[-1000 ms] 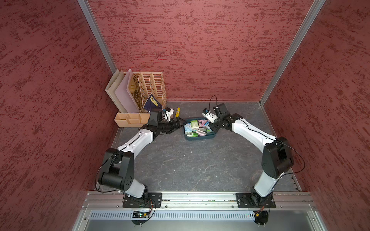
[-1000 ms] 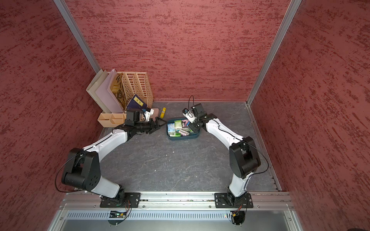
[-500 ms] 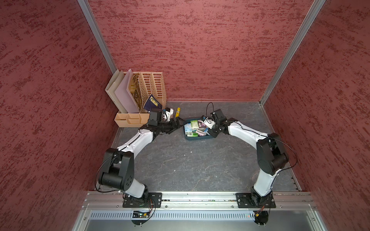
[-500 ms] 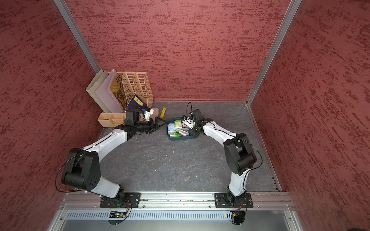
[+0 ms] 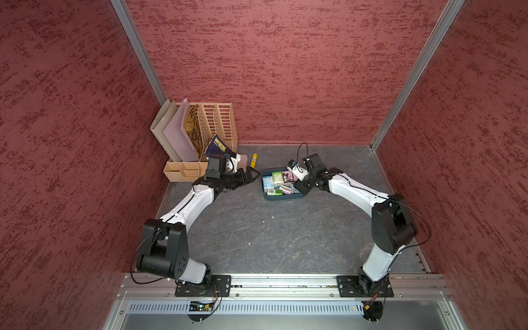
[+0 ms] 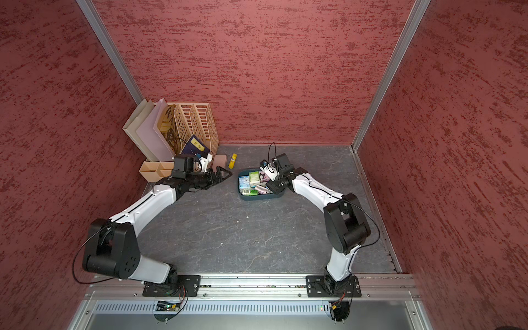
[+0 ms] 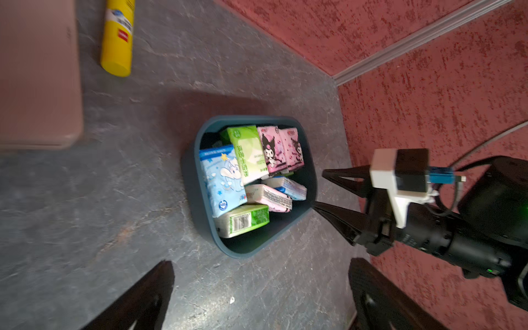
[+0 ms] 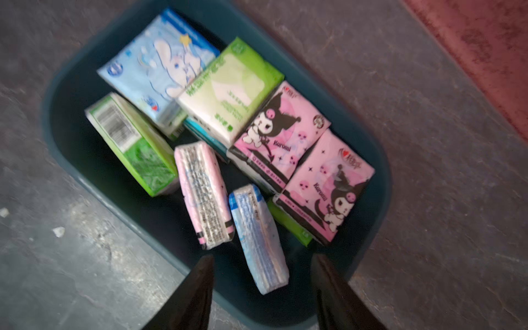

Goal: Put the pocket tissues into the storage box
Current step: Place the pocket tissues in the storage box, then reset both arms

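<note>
**Top views.** The box [image 5: 281, 197] sits on the table [image 5: 271, 234] toward the back, with the tissues [image 5: 278, 181] piled inside it. The left gripper [image 6: 227, 174] points at the box's left end from just beside it, with its jaws spread and empty. The right gripper [image 5: 295, 184] dips over the box's right end, and its jaws are hidden under the wrist here. The organiser [image 5: 211, 128] stands in the back left corner. The case [image 5: 243, 160] and the tube [image 5: 253, 160] lie between the organiser and the box.

**Left wrist view.** The left gripper's 2 fingers [image 7: 154, 288] stand wide apart with nothing between them. Beyond them is the box, holding the tissues. The right gripper is at its far rim, jaws parted and empty.

**Right wrist view (slightly blurred).** At least 8 packs lie in the box. On top, 4 lie flat: 1 blue, 1 green and 2 pink. Another 3 stand on edge: green, pink and blue. The blue edge-on pack [image 8: 258, 237] lies between the right gripper's open fingers, with a gap on each side.
</note>
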Available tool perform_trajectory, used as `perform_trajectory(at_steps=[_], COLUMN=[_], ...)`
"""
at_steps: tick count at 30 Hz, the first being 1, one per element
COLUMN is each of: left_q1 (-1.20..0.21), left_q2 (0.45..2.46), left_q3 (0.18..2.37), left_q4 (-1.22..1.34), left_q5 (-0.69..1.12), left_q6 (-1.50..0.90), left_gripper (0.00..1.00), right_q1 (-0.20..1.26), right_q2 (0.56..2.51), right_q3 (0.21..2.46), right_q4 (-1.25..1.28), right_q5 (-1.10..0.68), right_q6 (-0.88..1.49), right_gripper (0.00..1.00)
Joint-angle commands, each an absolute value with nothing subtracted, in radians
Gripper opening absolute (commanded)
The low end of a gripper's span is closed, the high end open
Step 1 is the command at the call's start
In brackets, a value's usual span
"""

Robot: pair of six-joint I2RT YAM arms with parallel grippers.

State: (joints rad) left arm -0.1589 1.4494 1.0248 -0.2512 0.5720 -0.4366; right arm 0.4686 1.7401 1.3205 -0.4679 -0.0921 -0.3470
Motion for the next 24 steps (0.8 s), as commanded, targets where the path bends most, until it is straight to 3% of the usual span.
perform_trajectory(at_steps=[1,9,16,24], left_q1=[-0.112,-0.012,0.038,0.051], left_q2=[1.385,1.164,0.988,1.203], left_q3=[1.042,0.825,0.428,0.255], left_q4=[-0.281,-0.133,0.285,0.766], left_q5=[0.416,0.094,-0.041,-0.055], left_q6=[-0.370,-0.244,-0.172,-0.098], left_gripper=[1.00,1.00,1.00,1.00], right_q1=[0.444,0.389,0.313,0.213], right_q2=[1.620,1.424,1.323,1.292], right_q3=[1.314,1.175,0.984,0.881], right_q4=[-0.353,-0.234,-0.119,-0.035], right_q5=[-0.157,-0.035,0.165,0.203], right_q6=[-0.203,-0.030,0.049,0.047], right_gripper=[0.71,0.98,0.99,0.98])
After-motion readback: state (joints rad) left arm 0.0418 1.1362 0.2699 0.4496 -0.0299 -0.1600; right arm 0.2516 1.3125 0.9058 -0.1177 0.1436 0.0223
